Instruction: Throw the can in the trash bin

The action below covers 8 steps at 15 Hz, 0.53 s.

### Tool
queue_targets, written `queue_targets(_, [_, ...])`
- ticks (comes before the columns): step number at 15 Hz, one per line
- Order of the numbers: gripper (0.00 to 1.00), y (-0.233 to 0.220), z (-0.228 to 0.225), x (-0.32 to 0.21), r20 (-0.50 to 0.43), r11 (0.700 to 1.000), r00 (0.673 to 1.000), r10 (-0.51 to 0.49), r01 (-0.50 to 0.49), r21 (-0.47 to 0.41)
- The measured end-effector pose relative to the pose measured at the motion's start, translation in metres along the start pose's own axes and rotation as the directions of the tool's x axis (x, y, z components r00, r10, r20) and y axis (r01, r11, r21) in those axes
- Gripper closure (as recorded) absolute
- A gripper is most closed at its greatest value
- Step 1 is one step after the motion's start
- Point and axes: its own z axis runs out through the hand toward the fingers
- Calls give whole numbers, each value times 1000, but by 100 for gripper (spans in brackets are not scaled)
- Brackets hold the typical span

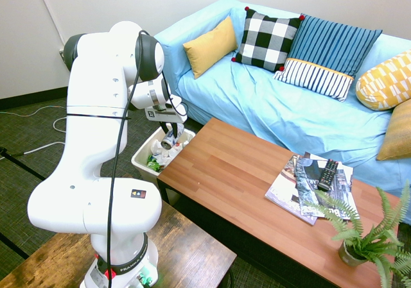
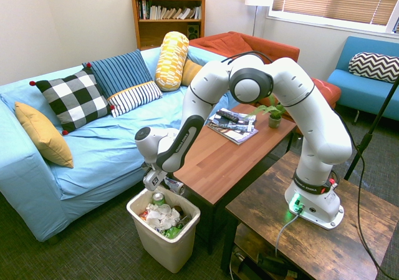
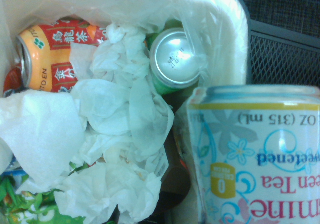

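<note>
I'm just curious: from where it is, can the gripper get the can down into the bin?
Probably yes: the gripper hangs over the open bin with the can, and only crumpled paper and cans lie below.

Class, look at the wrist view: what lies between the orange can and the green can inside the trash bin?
Crumpled white tissue paper lies between the orange can and the green can in the trash bin.

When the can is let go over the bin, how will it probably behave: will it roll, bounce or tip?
The can is a smooth cylinder, so it would likely roll on a hard surface. Here the bin holds crumpled tissue and other cans, which should cushion it, so it may settle tilted. It looks like thin metal, probably light and easy to dent.
</note>
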Motion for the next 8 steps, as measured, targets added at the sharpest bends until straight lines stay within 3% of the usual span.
queue_targets(8, [0, -9, -7, -1, -7, 1000, 1000, 0, 0, -6])
